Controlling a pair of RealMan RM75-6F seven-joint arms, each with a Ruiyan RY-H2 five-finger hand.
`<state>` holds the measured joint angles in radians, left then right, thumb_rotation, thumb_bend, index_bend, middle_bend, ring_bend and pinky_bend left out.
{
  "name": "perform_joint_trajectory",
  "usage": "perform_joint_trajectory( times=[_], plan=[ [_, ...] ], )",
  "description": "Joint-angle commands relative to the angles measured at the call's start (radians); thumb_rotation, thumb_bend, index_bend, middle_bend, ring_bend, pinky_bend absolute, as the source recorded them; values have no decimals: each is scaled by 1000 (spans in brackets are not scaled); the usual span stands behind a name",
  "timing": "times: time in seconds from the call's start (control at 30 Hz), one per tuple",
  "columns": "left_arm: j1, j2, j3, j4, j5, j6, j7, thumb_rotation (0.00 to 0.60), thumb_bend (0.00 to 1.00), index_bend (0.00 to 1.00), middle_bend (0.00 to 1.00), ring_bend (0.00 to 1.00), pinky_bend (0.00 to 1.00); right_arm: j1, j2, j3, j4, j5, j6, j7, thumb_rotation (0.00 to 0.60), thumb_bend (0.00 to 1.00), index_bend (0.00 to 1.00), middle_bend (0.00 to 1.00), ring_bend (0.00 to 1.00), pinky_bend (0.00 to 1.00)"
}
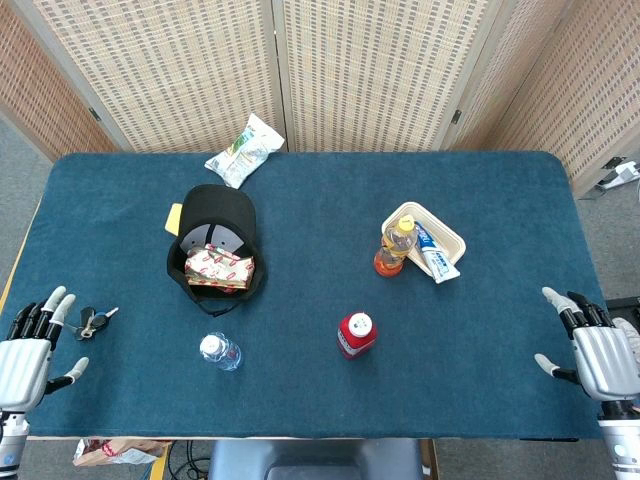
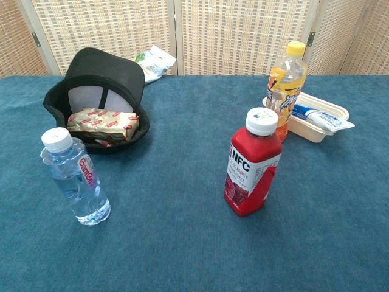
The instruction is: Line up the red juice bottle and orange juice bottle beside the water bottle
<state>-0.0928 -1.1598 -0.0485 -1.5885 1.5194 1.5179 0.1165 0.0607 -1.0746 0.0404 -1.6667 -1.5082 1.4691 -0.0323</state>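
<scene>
The left robot hand (image 1: 28, 345) hovers over the near left edge of the blue tabletop (image 1: 300, 395), palm down, fingers spread apart and holding nothing; a bunch of keys (image 1: 95, 321) lies on the table just beside its fingertips, and whether they touch cannot be told. It shows only in the head view.

Further right stands the water bottle (image 2: 74, 177), upright, of clear plastic with a white cap and a narrow label printed in red. It is near the front edge, left of centre. Behind it lies an upturned black cap (image 2: 100, 91) holding a red-and-cream patterned packet (image 2: 103, 123); a green-and-white snack bag (image 1: 244, 150) lies at the far edge of the tabletop.

The red juice bottle (image 2: 250, 170) stands upright right of centre, well apart from the water bottle and roughly level with it in depth. It is squat and square-shouldered, with a white cap and a white label lettered "NFC" above a picture of red fruit.

The orange juice bottle (image 2: 285, 88) stands upright further back and right, tall and slim, with a yellow cap and an orange and yellow label. It is just beside, perhaps touching, a shallow beige tray (image 2: 324, 131) that holds a white and blue tube (image 2: 319, 116).

The right robot hand (image 1: 596, 352) hovers over the near right edge, fingers apart, empty and well clear of all three bottles.
</scene>
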Motion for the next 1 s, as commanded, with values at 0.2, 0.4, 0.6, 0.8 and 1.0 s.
perform_joint_trajectory(
  times=[0.2,0.4,0.6,0.8,1.0],
  plan=[
    [-10,-1,7,6,6,-21,-5,600,178,27,28,86,55,-6,1,3,-1,-6,18,5,600,119,147,240,125,221],
    [-24,-5,3,17,22,-23,-24,600,178,27,27,88,55,-10,8,22,0,0,44,7,600,119,147,245,125,221],
    [-32,-2,9,23,33,-34,-54,600,178,28,28,92,55,-11,29,32,-21,-13,66,12,600,119,147,246,125,221],
    [-34,-3,9,26,35,-31,-66,600,178,27,28,94,55,-9,45,34,-39,-23,67,15,600,120,147,246,125,221],
    [-32,-7,10,33,32,-28,-62,600,178,27,28,95,55,9,43,19,-56,-43,28,46,600,120,147,246,126,221]
  ],
)
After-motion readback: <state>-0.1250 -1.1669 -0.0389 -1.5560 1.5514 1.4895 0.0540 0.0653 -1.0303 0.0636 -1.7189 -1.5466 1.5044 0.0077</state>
